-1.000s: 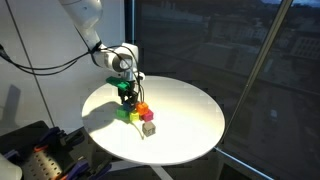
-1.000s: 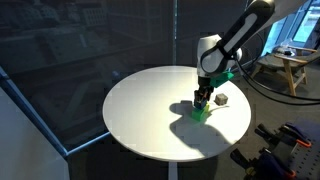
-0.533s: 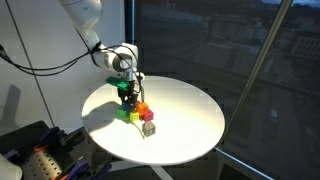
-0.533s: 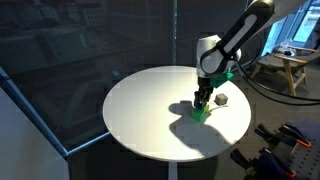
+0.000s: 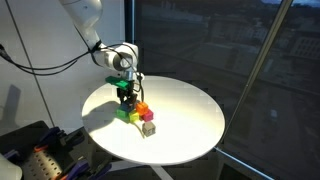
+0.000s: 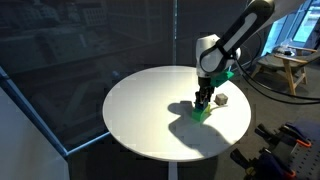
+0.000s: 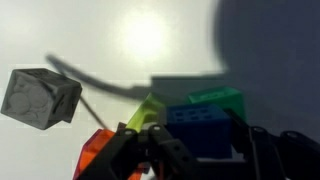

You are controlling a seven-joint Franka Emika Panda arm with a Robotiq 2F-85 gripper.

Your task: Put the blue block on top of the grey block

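Lone block (image 7: 40,97) sits apart from block cluster (image 7: 200,120) on table (image 7: 150,40)

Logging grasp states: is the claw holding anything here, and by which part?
Cannot be told. The blue block sits between the fingers of the claw, its two sides facing them, but no contact shows.

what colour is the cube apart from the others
Pale grey; the grey block shows best in the wrist view.

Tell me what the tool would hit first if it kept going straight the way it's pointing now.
Most likely the blue block: in the wrist view it lies straight ahead of the tool, close in. The exact depth is unclear.
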